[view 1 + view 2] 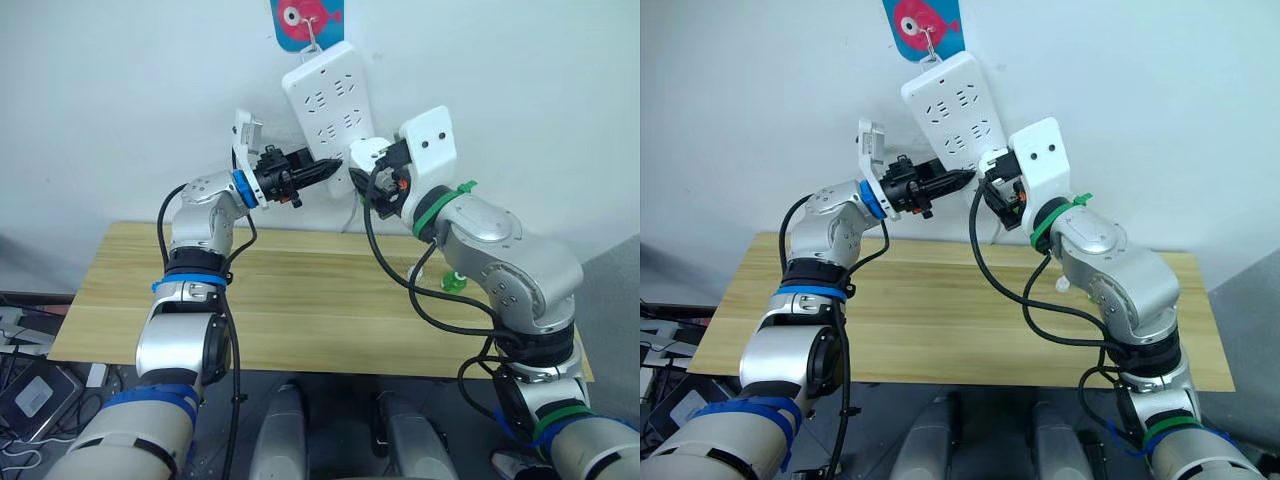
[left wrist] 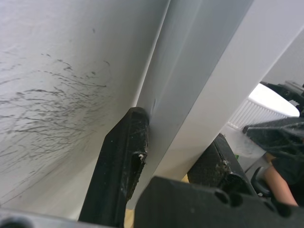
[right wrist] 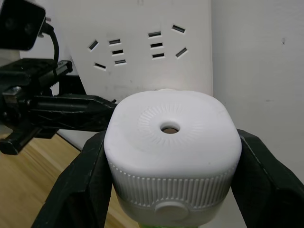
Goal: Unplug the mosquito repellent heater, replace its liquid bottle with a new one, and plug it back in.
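Both arms are raised toward the white wall above the far edge of the wooden table point(image 1: 300, 300), where a long white power strip point(image 1: 328, 105) hangs tilted from a hook, just below a blue card with a pink fish point(image 1: 305, 20). The right gripper point(image 3: 171, 156) is clenched on the mosquito repellent heater point(image 3: 172, 142): in the right wrist view its two black fingers point(image 3: 80, 185) press against opposite sides of the white rounded barrel, whose ribbed top with the round vent hole faces the camera. The heater sits at the lower end of the power strip, close against its face, below the rows of socket slots; whether its plug is seated in a socket cannot be told. The left gripper point(image 1: 325, 170) reaches in from the left at the same height, its tips just beside the heater and at the strip's edge. In the left wrist view its fingers point(image 2: 123, 161) straddle the edge of the strip, one on each side and touching it, so it appears to pinch the strip. A green object point(image 1: 453, 282) rests on the table near the right arm.
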You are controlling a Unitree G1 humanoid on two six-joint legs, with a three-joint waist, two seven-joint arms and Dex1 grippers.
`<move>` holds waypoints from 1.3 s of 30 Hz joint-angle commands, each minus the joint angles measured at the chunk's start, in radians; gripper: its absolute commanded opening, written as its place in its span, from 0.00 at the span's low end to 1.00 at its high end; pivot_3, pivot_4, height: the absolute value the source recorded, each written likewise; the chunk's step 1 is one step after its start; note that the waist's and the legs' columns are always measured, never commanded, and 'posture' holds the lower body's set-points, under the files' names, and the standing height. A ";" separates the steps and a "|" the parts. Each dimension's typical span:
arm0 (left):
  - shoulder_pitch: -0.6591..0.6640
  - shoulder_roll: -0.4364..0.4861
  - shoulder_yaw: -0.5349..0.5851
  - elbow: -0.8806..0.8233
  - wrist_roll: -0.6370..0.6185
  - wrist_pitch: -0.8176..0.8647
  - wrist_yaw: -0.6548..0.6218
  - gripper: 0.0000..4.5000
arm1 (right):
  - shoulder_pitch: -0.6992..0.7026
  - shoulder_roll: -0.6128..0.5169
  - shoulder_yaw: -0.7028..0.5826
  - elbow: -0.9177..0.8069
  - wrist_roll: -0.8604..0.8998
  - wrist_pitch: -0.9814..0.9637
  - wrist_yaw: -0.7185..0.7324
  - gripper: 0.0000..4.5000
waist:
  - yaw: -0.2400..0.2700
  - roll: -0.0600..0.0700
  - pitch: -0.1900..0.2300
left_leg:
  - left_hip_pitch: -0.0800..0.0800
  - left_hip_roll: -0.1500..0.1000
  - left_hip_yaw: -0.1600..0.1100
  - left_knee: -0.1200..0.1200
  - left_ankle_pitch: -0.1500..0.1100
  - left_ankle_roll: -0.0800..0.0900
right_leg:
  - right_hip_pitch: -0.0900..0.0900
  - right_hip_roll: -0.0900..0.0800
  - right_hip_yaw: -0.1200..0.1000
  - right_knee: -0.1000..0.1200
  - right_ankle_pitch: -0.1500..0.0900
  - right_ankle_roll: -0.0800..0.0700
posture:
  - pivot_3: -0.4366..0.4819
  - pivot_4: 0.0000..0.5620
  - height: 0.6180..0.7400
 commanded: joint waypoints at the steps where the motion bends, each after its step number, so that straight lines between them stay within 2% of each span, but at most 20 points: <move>1: 0.009 -0.054 -0.069 -0.046 -0.015 0.019 -0.076 0.30 | -0.050 0.063 -0.058 0.052 -0.036 -0.060 -0.018 0.65 | -0.002 0.000 0.000 | 0.000 0.000 0.000 0.000 0.000 0.000 | 0.000 0.000 0.000 0.000 0.000 0.000 | 0.61 0.55 1.00; 8: 0.008 -0.055 -0.068 -0.042 -0.015 0.017 -0.079 0.30 | -0.070 0.210 -0.189 0.069 0.010 0.011 -0.048 0.65 | -0.007 0.000 0.000 | 0.001 0.001 0.000 0.000 0.002 0.003 | 0.000 0.001 0.000 0.002 0.002 -0.001 | 0.61 0.55 1.00; 13: 0.003 -0.050 -0.064 -0.014 0.003 -0.011 -0.062 0.30 | -0.045 0.081 -0.072 0.040 -0.074 -0.043 0.029 0.65 | -0.011 0.000 0.000 | 0.000 0.001 0.000 0.000 0.002 0.003 | 0.000 0.001 0.000 0.001 0.002 -0.001 | 0.61 0.54 1.00; 17: -0.003 -0.038 -0.055 0.016 0.014 -0.030 -0.052 0.30 | -0.002 0.060 -0.084 -0.035 -0.046 -0.044 0.070 0.97 | 0.005 0.000 0.000 | 0.000 0.000 -0.001 -0.001 0.002 0.003 | 0.000 0.000 -0.001 0.000 0.001 -0.001 | 0.61 0.53 1.00; 28: -0.008 0.002 -0.052 0.068 0.021 -0.071 -0.037 0.30 | 0.184 0.005 -0.219 -0.306 0.096 0.110 0.157 0.99 | 0.008 0.000 0.000 | -0.002 -0.006 -0.001 -0.006 -0.001 0.000 | 0.000 -0.007 -0.002 -0.003 -0.001 0.000 | 0.61 0.51 1.00; 30: -0.008 0.017 -0.044 0.067 0.015 -0.061 -0.032 0.46 | 0.221 -0.009 -0.236 -0.337 0.124 0.121 0.174 1.00 | 0.005 0.000 0.000 | -0.002 -0.006 -0.001 -0.005 -0.001 0.000 | 0.000 -0.007 -0.002 -0.002 -0.004 0.005 | 0.61 0.51 1.00; 32: -0.001 0.042 -0.036 0.057 0.015 -0.058 -0.024 0.56 | 0.247 -0.018 -0.239 -0.340 0.132 0.113 0.183 1.00 | 0.003 0.000 0.000 | -0.001 -0.006 -0.001 -0.005 -0.001 0.000 | 0.000 -0.006 -0.002 -0.001 -0.004 0.005 | 0.62 0.50 1.00; 37: 0.047 0.105 -0.018 -0.011 0.011 -0.031 0.004 0.92 | 0.277 -0.017 -0.226 -0.309 0.126 0.065 0.194 1.00 | 0.001 0.000 0.000 | -0.002 -0.004 -0.001 -0.005 -0.001 0.000 | -0.001 -0.005 -0.001 -0.001 -0.004 0.005 | 0.64 0.49 1.00; 38: 0.075 0.128 -0.012 -0.046 0.005 -0.017 0.009 0.98 | 0.287 -0.015 -0.217 -0.299 0.122 0.049 0.198 1.00 | 0.000 0.000 0.000 | -0.002 -0.004 -0.001 -0.005 -0.001 0.000 | -0.001 -0.005 -0.001 -0.001 -0.004 0.005 | 0.65 0.48 1.00; 39: 0.105 0.149 -0.006 -0.082 -0.001 -0.001 0.014 1.00 | 0.296 -0.010 -0.211 -0.290 0.122 0.033 0.203 1.00 | 0.000 0.000 0.000 | -0.001 -0.004 -0.001 -0.005 -0.001 0.000 | -0.001 -0.005 -0.001 -0.001 -0.004 0.005 | 0.66 0.48 1.00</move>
